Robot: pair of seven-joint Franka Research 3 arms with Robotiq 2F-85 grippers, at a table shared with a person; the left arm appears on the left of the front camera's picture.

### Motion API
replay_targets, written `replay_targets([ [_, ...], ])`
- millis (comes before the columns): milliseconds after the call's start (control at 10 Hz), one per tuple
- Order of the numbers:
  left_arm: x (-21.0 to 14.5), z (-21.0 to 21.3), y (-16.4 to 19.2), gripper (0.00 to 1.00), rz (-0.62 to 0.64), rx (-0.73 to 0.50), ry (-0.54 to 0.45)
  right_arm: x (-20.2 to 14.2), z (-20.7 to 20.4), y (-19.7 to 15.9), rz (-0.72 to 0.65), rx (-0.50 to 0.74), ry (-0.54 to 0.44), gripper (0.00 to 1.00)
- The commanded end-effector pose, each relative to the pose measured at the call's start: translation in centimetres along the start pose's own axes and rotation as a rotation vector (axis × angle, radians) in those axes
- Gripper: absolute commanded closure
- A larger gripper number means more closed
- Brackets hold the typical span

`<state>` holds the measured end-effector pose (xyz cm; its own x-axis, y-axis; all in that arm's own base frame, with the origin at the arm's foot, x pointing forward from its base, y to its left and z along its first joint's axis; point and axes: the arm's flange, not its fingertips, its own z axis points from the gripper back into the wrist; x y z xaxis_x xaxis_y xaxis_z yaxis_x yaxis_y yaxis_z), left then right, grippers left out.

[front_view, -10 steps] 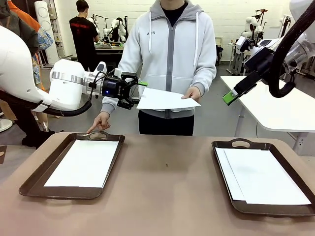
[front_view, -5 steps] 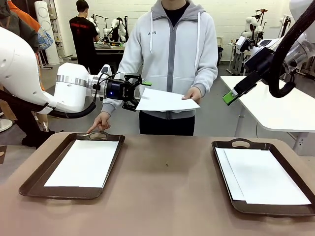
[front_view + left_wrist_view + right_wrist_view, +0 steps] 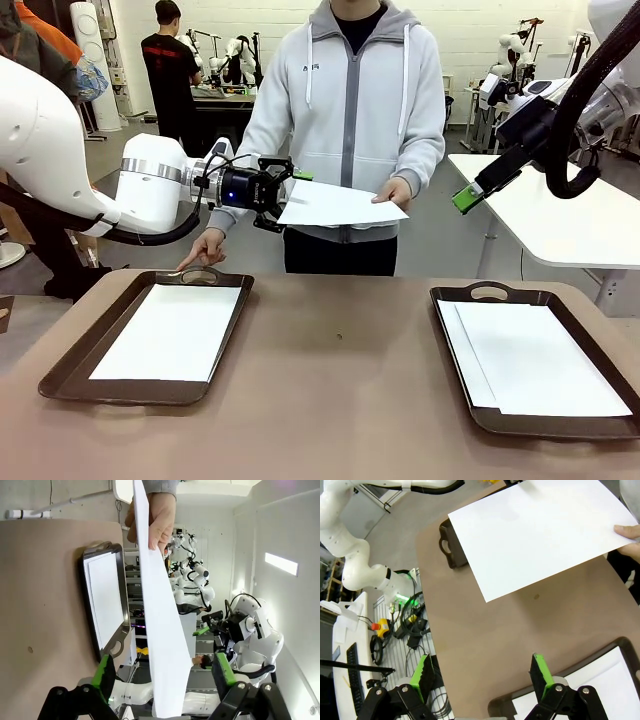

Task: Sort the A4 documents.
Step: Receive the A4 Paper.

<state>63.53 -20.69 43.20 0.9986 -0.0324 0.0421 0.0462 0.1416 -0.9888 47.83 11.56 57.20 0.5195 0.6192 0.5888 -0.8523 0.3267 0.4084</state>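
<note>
A person across the table holds out a white A4 sheet (image 3: 338,204) in one hand (image 3: 395,190), above the table. My left gripper (image 3: 285,200) is open, and its jaws straddle the sheet's near corner without closing on it. In the left wrist view the sheet (image 3: 160,630) runs edge-on between the green pads (image 3: 105,674) of that gripper (image 3: 162,672). More A4 documents lie in the left tray (image 3: 60,375) and in the right tray (image 3: 455,385). My right gripper (image 3: 465,197) hangs open, high at the right, and looks down on the held sheet (image 3: 540,535).
The person's other hand (image 3: 203,248) points at the left tray's handle. A white side table (image 3: 560,215) stands behind at the right. Bare brown tabletop (image 3: 340,370) lies between the two trays.
My left gripper has moved right toward the held sheet, and its open jaws now reach around the sheet's corner. The right arm and the trays have not moved.
</note>
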Motion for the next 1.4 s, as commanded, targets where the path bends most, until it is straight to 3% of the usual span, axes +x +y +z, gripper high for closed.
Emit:
replay_targets([
  [0, 0.78, -0.42, -0.17, 0.00, 0.016, -0.019, 0.019, 0.05, -0.03, -0.14, 0.013, -0.006, -0.004, 0.00],
  [200, 0.79, -0.53, -0.07, 0.00, 0.002, -0.017, 0.027, 0.05, -0.03, -0.14, 0.013, -0.006, -0.004, 0.00],
  [300, 0.72, -0.62, -0.11, 0.05, -0.037, -0.028, 0.025, 0.05, -0.03, -0.14, 0.013, -0.006, -0.004, 0.00],
  [600, 0.67, -0.74, -0.20, 0.38, -0.049, -0.040, 0.033, 0.05, -0.03, -0.14, 0.013, -0.006, -0.004, 0.00],
  [700, 0.68, -0.78, -0.20, 0.43, -0.049, -0.037, 0.034, 0.05, -0.03, -0.14, 0.013, -0.006, -0.004, 0.00],
  [800, 0.70, -0.80, -0.19, 0.57, -0.047, -0.034, 0.033, 0.05, -0.03, -0.14, 0.013, -0.006, -0.004, 0.00],
  [900, 0.71, -0.76, -0.19, 0.62, -0.047, -0.015, 0.023, 0.05, -0.03, -0.14, 0.013, -0.006, -0.004, 0.00],
  [1000, 0.66, -0.62, -0.18, 0.76, -0.043, 0.001, 0.008, 0.05, -0.03, -0.14, 0.013, -0.006, -0.004, 0.00],
  [1100, 0.62, -0.52, -0.17, 0.81, -0.038, 0.007, 0.000, 0.05, -0.03, -0.14, 0.013, -0.006, -0.004, 0.00],
  [1200, 0.56, -0.49, -0.20, 0.95, -0.037, 0.010, -0.005, 0.05, -0.03, -0.14, 0.013, -0.006, -0.004, 0.00],
  [1300, 0.50, -0.47, -0.21, 1.00, -0.035, 0.013, -0.010, 0.05, -0.03, -0.14, 0.013, -0.006, -0.004, 0.00],
])
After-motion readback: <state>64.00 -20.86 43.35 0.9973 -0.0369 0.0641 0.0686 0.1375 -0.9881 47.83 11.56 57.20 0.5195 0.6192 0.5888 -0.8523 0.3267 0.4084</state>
